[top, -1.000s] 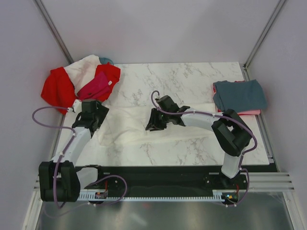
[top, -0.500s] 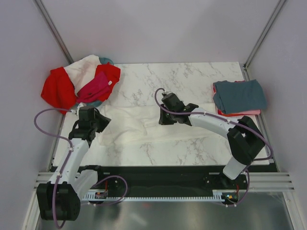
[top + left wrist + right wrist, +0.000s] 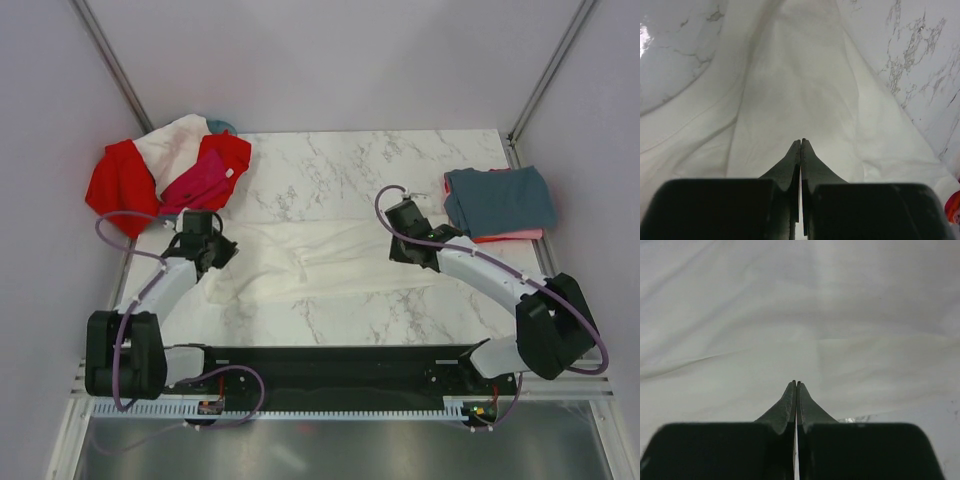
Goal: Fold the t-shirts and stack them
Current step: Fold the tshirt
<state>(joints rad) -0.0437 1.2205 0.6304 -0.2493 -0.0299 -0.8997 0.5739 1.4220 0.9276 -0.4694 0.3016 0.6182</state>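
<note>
Your left gripper (image 3: 800, 142) has its two dark fingers pressed together, empty, above the white fabric t-shirt (image 3: 310, 262), at the cloth's left end, and the cloth lies loose below the tips; your right gripper (image 3: 796, 384) is shut and empty above the same shirt, towards its right end. The shirt lies as a long rumpled band on the white marble tabletop (image 3: 350, 170), spread out below the two grippers. Nearer than both grippers, a strip of bare marble runs to the table's near edge; beyond the band, open marble reaches to the far edge. Beyond the left gripper and to its outer side, close by, a loose heap of red, white and magenta t-shirts (image 3: 125, 185) spills over the table's far-left corner; a sliver of the round teal basket (image 3: 222, 127) shows behind it. To the outer side of the right gripper, just apart from it, a folded slate grey-blue t-shirt (image 3: 500, 198) sits on a coral pink t-shirt (image 3: 522, 235) against the table's right edge.
</note>
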